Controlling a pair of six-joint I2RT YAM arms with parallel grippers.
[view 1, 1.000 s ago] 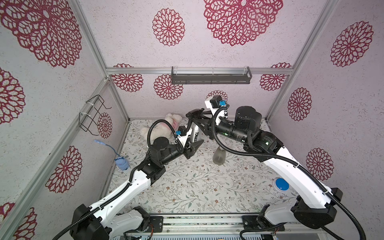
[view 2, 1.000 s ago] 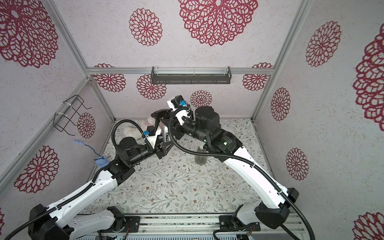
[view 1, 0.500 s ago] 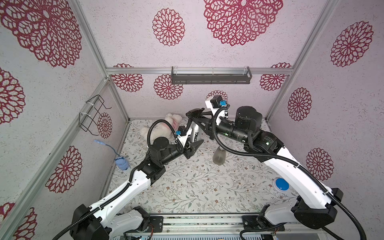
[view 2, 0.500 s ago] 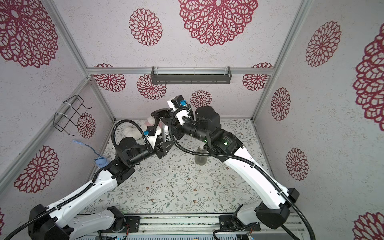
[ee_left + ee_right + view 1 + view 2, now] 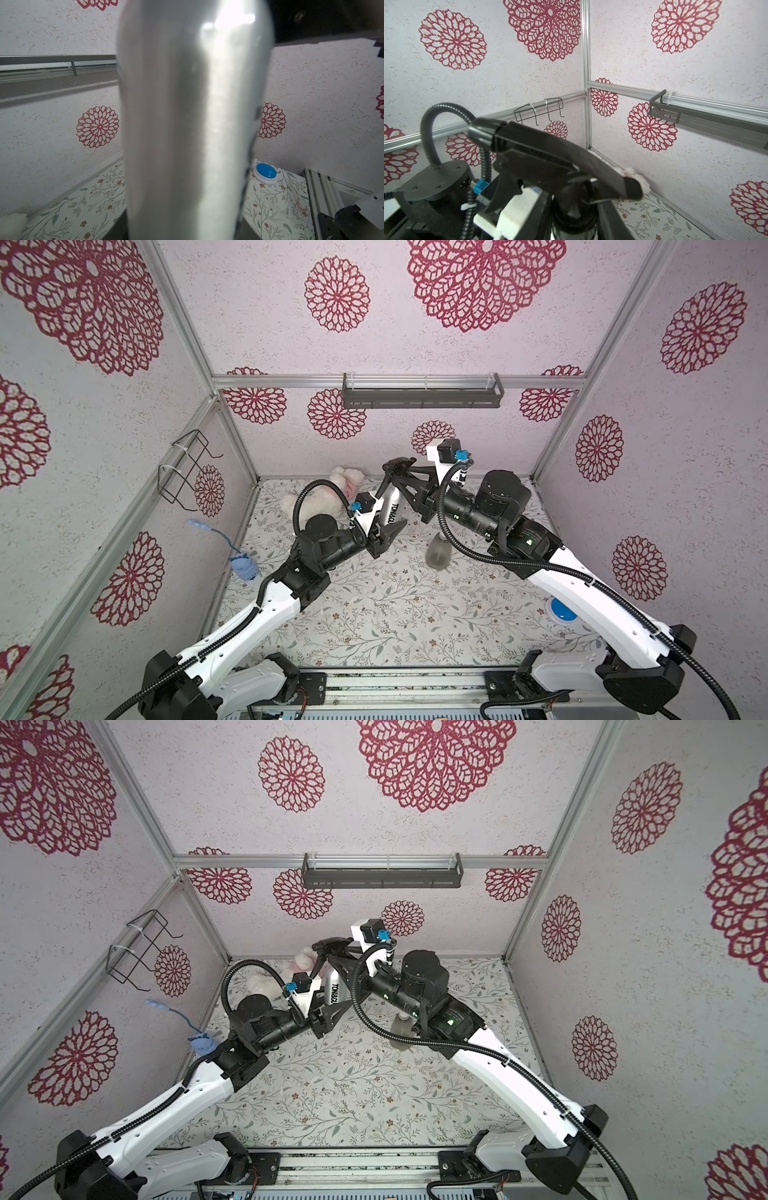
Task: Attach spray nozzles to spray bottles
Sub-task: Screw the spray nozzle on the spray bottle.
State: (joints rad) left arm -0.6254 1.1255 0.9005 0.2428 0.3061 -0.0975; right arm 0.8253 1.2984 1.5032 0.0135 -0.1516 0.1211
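Note:
The silver spray bottle (image 5: 390, 510) (image 5: 334, 990) hangs tilted in the air above the back of the table. My left gripper (image 5: 388, 519) (image 5: 330, 1000) is shut on its lower body, and the bottle (image 5: 187, 124) fills the left wrist view. The black spray nozzle (image 5: 399, 466) (image 5: 332, 946) (image 5: 550, 155) sits on the bottle's neck. My right gripper (image 5: 392, 483) (image 5: 328, 961) (image 5: 573, 207) is shut on its collar from the right. The grey-brown spray bottle (image 5: 438, 556) (image 5: 401, 1031) stands on the table under my right arm, its top hidden by a cable.
A white plush toy (image 5: 332, 493) lies at the back left. A small blue object (image 5: 245, 566) sits by the left wall. A blue button (image 5: 561, 610) (image 5: 266, 171) lies near the right wall. A wire rack (image 5: 187, 472) and a grey shelf (image 5: 422, 391) hang on the walls.

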